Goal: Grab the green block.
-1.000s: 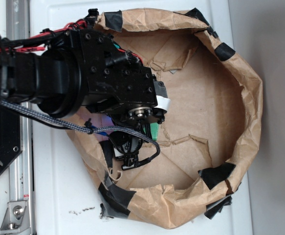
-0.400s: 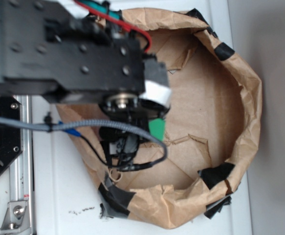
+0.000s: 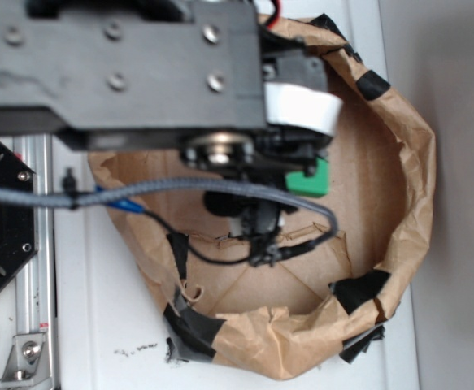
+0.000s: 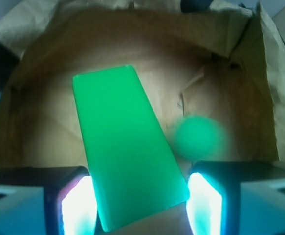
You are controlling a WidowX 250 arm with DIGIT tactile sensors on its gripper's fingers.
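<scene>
The fingers (image 4: 138,208) are clenched on the green block (image 4: 125,147), which juts out toward 12 o'clock above the floor of the brown paper basin (image 3: 411,203); a blurred green spot of glare shows at the block's 3 o'clock

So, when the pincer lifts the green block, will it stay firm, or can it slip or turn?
The green block looks stiff: flat faces, straight edges, so it probably will not bend. Its smooth, shiny surface may slip between the pincer pads. It sits tilted between them, so it may turn a little. Unlike a ball, it should not roll.
</scene>
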